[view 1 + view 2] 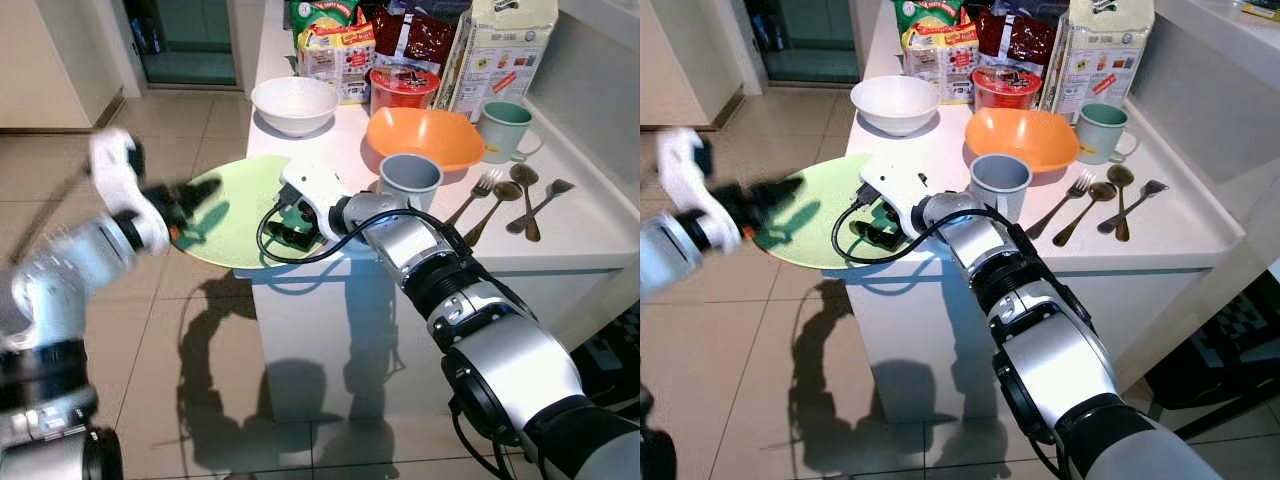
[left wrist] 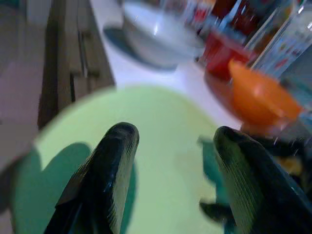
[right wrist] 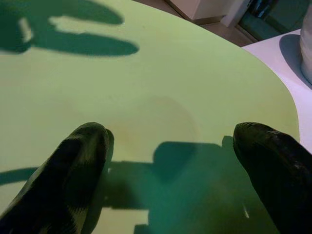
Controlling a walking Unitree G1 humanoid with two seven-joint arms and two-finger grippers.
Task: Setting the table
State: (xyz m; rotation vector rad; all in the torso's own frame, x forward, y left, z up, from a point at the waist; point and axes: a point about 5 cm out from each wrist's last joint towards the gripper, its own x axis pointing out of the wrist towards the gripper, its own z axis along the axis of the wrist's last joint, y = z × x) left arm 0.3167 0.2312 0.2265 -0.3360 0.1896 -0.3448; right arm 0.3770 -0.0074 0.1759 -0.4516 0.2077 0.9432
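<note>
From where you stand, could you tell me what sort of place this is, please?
Most likely a home kitchen or dining corner. A white counter holds bowls, among them an orange bowl, forks and spoons, a mug and food packets, above a tiled floor.

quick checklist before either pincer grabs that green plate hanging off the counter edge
1. Green plate supported: not ok, a large part overhangs the counter edge above the floor.
2. Left pincer open: ok, fingers spread over the plate's overhanging side.
3. Right pincer open: ok, fingers spread above the plate's surface.
4. Either pincer touching the plate: cannot tell.
5. Plate free of load: ok, nothing lies on it.
6. Neighbours clear: ok, the white bowl and grey cup stand apart from the plate, though the cup is close to the right arm.
</note>
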